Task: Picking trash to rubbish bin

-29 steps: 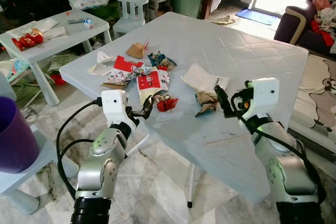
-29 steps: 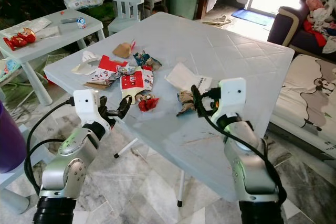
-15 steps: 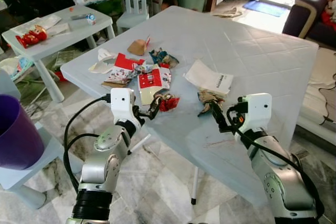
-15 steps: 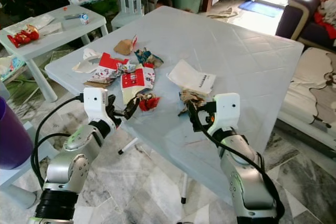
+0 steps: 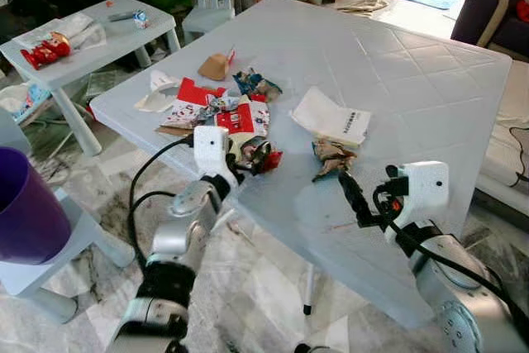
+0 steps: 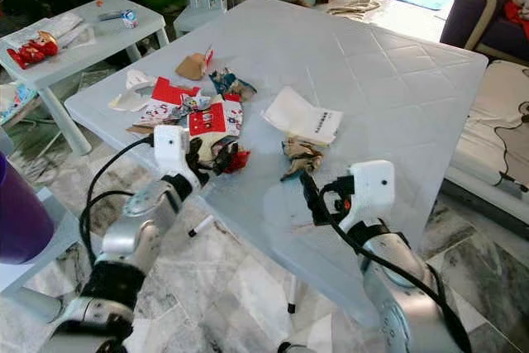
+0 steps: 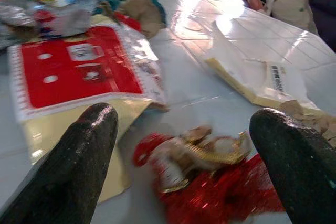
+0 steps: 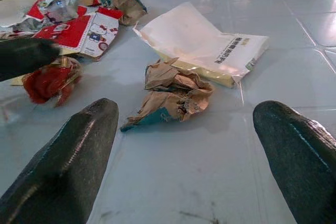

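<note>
- Left wrist view: my left gripper (image 7: 184, 145) wide open, empty, straddling red foil wrapper (image 7: 199, 177) near table (image 5: 430, 80) front edge.
- Wrapper looks light, crinkly, slippery; pinch its bunched middle.
- Right gripper (image 8: 184, 145) open, empty, facing crumpled brown paper (image 8: 173, 95).

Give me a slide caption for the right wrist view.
Right end effector open, aimed at a crumpled brown paper wad on the pale table.
</note>
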Motion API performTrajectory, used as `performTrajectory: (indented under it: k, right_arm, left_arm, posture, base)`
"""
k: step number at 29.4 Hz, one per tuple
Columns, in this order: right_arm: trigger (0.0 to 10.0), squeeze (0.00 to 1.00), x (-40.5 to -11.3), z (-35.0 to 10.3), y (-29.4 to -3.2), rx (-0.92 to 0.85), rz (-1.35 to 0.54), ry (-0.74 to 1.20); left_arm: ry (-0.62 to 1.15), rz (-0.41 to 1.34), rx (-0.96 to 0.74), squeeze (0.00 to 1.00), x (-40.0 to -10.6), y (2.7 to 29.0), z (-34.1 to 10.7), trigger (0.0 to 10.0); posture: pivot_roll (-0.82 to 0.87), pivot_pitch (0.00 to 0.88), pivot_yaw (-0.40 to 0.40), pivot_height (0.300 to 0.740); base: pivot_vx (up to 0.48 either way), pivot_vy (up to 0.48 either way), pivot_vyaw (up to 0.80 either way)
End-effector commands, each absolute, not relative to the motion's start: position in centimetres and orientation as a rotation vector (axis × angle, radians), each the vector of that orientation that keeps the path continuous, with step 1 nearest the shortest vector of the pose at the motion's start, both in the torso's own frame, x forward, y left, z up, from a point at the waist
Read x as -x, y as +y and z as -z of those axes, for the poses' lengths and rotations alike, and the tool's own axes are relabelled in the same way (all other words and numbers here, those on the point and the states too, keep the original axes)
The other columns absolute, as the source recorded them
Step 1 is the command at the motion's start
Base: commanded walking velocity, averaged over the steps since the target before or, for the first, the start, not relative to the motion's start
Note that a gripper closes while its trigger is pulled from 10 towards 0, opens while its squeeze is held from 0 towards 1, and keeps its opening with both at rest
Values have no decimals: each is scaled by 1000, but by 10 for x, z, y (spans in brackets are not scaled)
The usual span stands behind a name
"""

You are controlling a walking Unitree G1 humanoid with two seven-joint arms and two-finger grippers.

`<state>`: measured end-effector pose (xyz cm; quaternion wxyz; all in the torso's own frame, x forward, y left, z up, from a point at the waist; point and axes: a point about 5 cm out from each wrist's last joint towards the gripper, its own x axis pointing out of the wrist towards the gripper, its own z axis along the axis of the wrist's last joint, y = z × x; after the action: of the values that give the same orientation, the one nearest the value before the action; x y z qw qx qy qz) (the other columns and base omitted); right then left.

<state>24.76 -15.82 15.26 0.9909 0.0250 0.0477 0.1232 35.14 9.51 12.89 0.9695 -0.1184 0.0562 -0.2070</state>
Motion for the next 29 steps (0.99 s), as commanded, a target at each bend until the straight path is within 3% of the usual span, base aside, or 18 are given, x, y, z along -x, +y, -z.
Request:
performTrajectory:
  k: [1,9,10,11,12,29]
  right_arm:
    - [10000,0,-244,-157,-160,-55,-256,92]
    - [10000,0,-234,-157,-148,-81,-404,155]
    - [10000,0,-233,-157,-146,-82,-417,158]
    - [10000,0,-233,-157,-146,-83,-425,160]
    - [10000,0,-233,-157,-145,-86,-431,161]
    - [10000,0,-244,-159,-143,-91,-440,151]
  left_arm:
    - [110,433,245,0,-354,93,-129,10000]
    - [205,501,200,0,-355,75,-111,10000]
    - [215,512,196,0,-354,74,-109,7804]
    - [222,519,194,0,-353,74,-108,7804]
    - [228,516,191,0,-352,75,-105,0]
    - [210,502,193,0,-357,84,-104,0]
  posture:
    - [-162,139,-10,740]
    - [-167,140,-17,740]
    - [-167,139,-17,740]
    - [-167,139,-17,740]
    - [-166,138,-16,740]
    - [-140,110,-13,740]
  base:
    - [0,0,0]
    - [0,0,0]
    - [0,0,0]
    - [0,0,0]
    - [0,0,0]
    - [0,0,0]
